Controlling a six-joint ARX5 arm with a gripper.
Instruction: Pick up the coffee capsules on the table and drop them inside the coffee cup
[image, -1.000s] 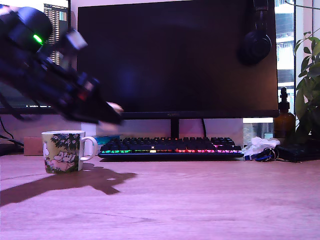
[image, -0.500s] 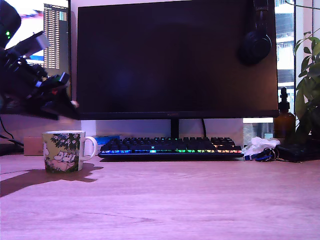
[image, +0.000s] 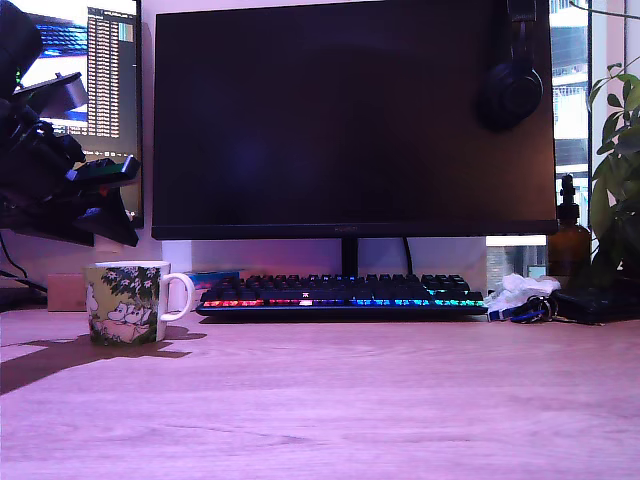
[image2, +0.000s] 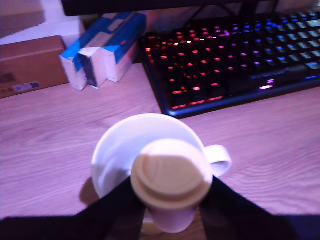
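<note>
The wooden table (image: 400, 400) carries a dark monitor (image: 350, 120) and a lit keyboard (image: 340, 292) along its back edge. The coffee cup (image: 125, 302) stands at the exterior view's left, upright, its handle towards the keyboard. Above it hangs the gripper (image2: 170, 200), its dark fingers clenched on a cream-white coffee capsule (image2: 171, 174), pressing the tapered body from both sides just under the flat rim. In the wrist view the capsule sits over the near part of the cup's open mouth, clear of the cup and only just above it. The cup's inside looks empty, though the capsule hides part of it, so I cannot be sure.

The capsule is probably light, stiff thin plastic and somewhat slick; the wide rim gives a ledge, so a hold on the body beneath it seems sound. The ceramic cup is likely heavy enough to stay put when the capsule falls in.
</note>
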